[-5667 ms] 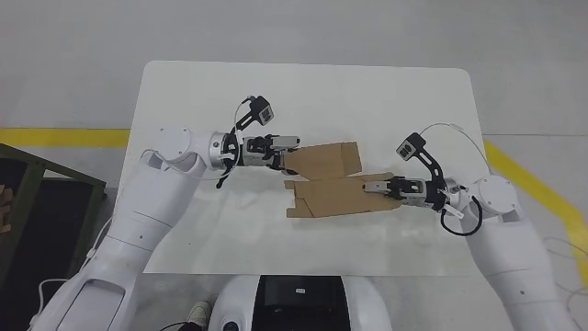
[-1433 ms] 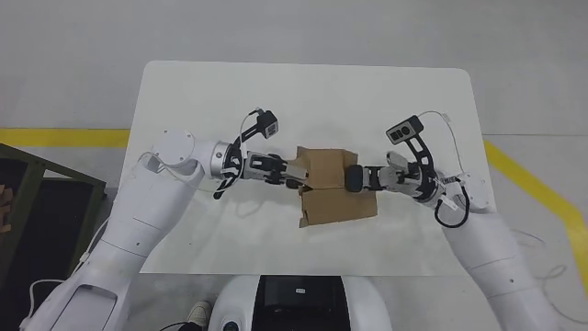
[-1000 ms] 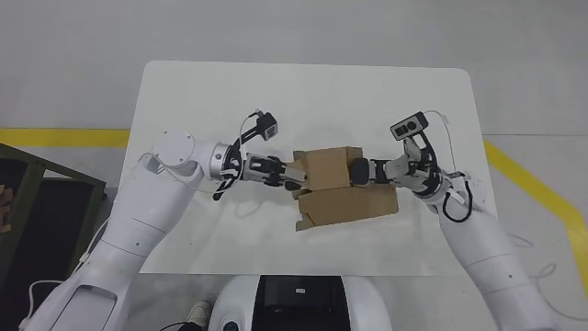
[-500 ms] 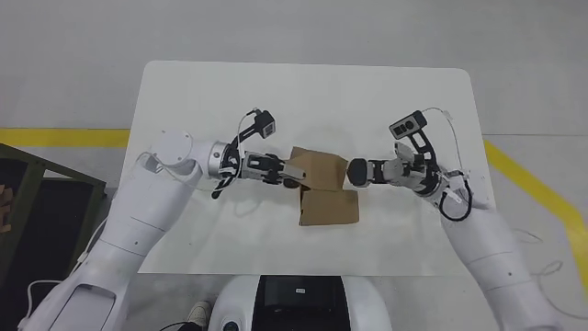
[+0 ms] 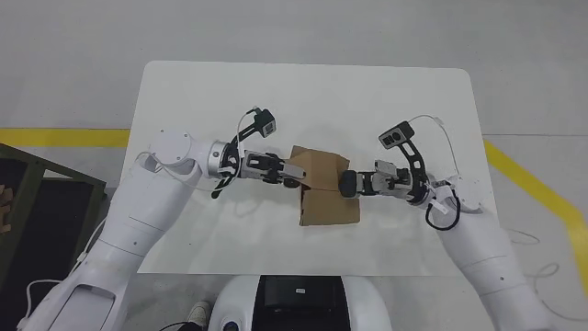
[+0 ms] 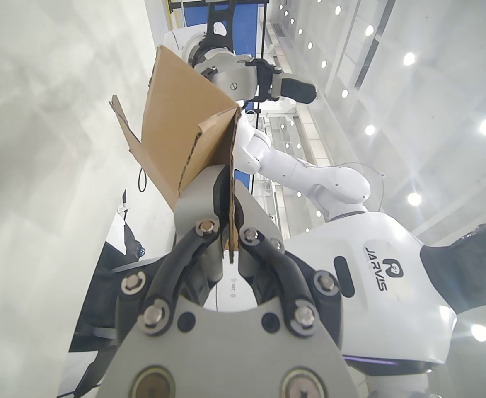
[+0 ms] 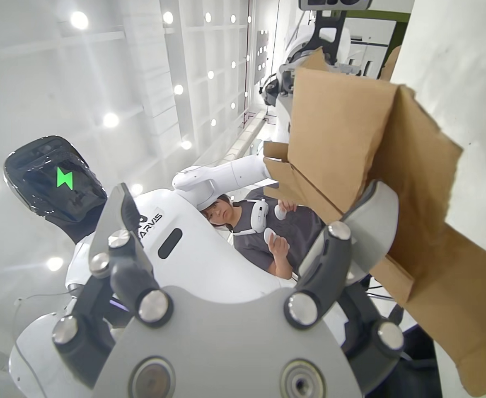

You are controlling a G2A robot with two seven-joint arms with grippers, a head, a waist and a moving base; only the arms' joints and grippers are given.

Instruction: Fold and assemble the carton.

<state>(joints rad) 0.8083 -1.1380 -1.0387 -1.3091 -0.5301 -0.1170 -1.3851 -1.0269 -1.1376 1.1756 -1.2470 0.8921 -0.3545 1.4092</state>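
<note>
A brown cardboard carton [image 5: 326, 188] is held partly folded above the middle of the white table [image 5: 184, 101], one panel raised and another flat toward the front edge. My left gripper [image 5: 296, 175] is shut on the carton's left edge; in the left wrist view the corrugated edge [image 6: 230, 192] sits pinched between the left gripper [image 6: 229, 209] fingers. My right gripper [image 5: 347, 184] stands open at the carton's right side. In the right wrist view one of its fingers [image 7: 373, 209] rests against a carton [image 7: 342, 146] panel while the other finger [image 7: 118, 209] is well clear.
Bare table lies all around the carton, widest at the back. A dark green crate [image 5: 28, 211] stands on the floor off the table's left side, past a yellow floor line [image 5: 64, 136].
The carton went from a long flat sheet to a compact folded shape. My right gripper let go of the far flap and came in against the carton's right side; the left took hold.
</note>
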